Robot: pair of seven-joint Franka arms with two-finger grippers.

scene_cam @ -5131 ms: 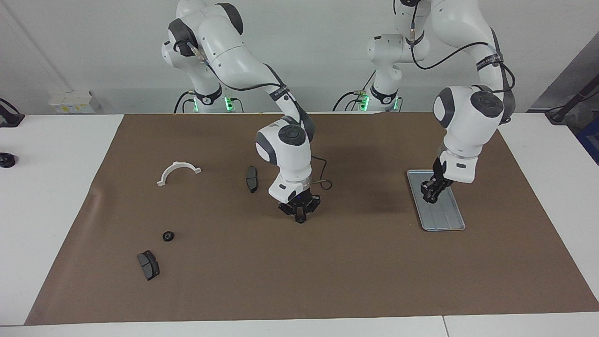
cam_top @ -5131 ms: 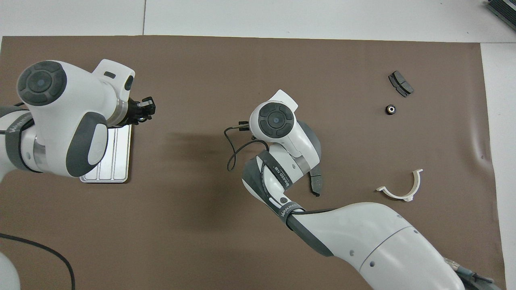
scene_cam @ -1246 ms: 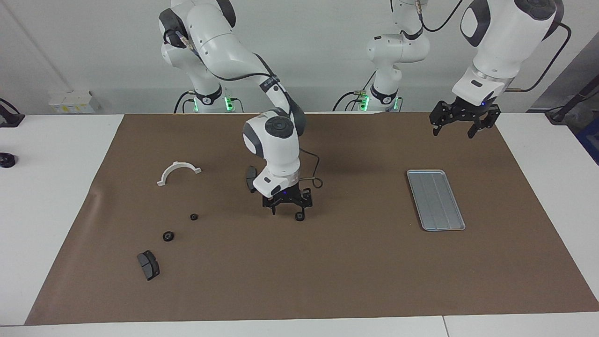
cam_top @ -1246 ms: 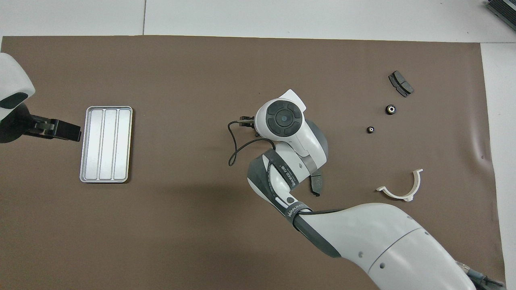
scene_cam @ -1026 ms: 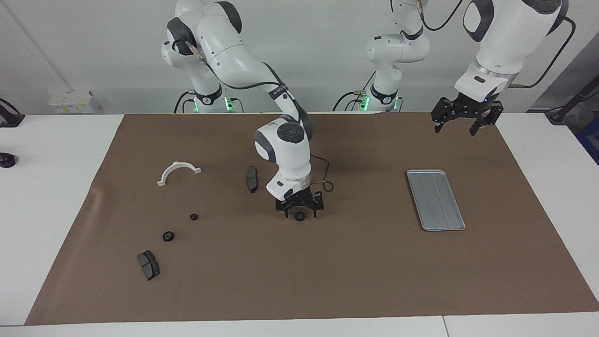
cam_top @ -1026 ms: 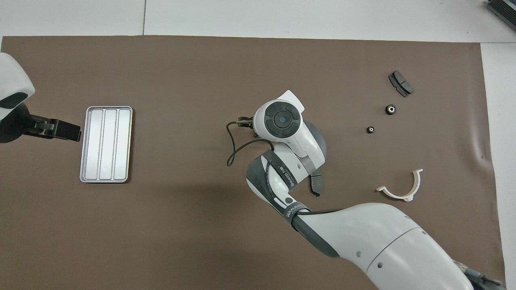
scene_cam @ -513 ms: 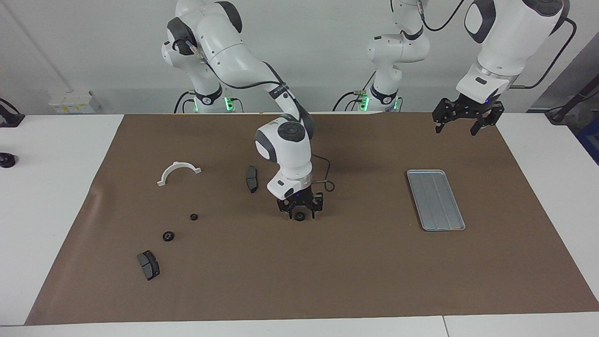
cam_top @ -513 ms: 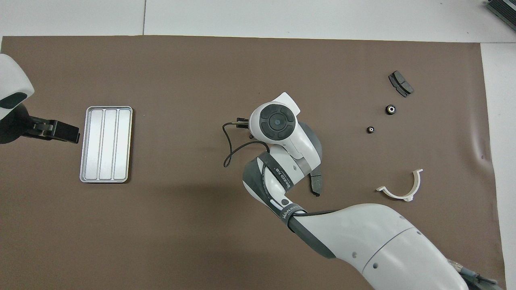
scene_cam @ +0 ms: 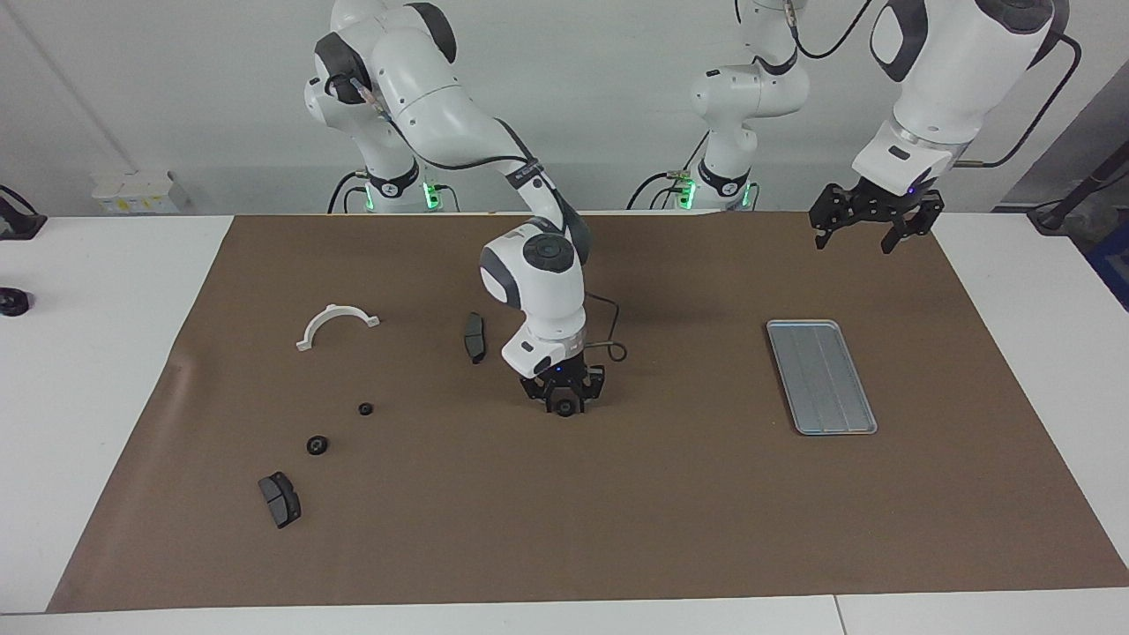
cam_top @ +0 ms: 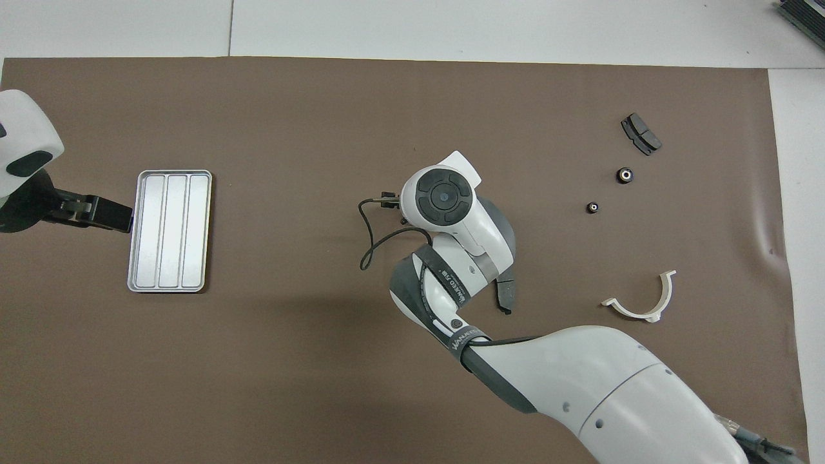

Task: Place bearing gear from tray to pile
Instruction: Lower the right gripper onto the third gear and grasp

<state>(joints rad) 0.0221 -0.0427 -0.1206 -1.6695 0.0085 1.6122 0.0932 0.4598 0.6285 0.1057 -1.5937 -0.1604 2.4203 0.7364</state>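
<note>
Two small dark gears [scene_cam: 365,409] [scene_cam: 317,445] lie loose on the brown mat [scene_cam: 670,520] toward the right arm's end of the tabletop, near a dark brake pad [scene_cam: 280,499] and a white half-ring clamp [scene_cam: 336,324]; a third bearing gear [scene_cam: 564,406] sits at mid-mat between the fingers of the right gripper [scene_cam: 564,403], which is lowered around it. From above, the right arm's wrist covers this gripper and the gear completely, so only the facing view shows them. The fingers look drawn in close at the gear's sides, though actual contact is too fine to make out. A second dark brake pad [scene_cam: 474,337] lies just beside the right arm's wrist, nearer to the robots than the gear, and is half covered by the arm in the overhead view. Toward the left arm's end, the tray [scene_cam: 821,377] lies flat on the mat with nothing in its ribbed bed. High above the mat's edge, the left gripper [scene_cam: 866,231] waits with its fingers spread apart and empty; the overhead view shows it whole, beside the tray.
</note>
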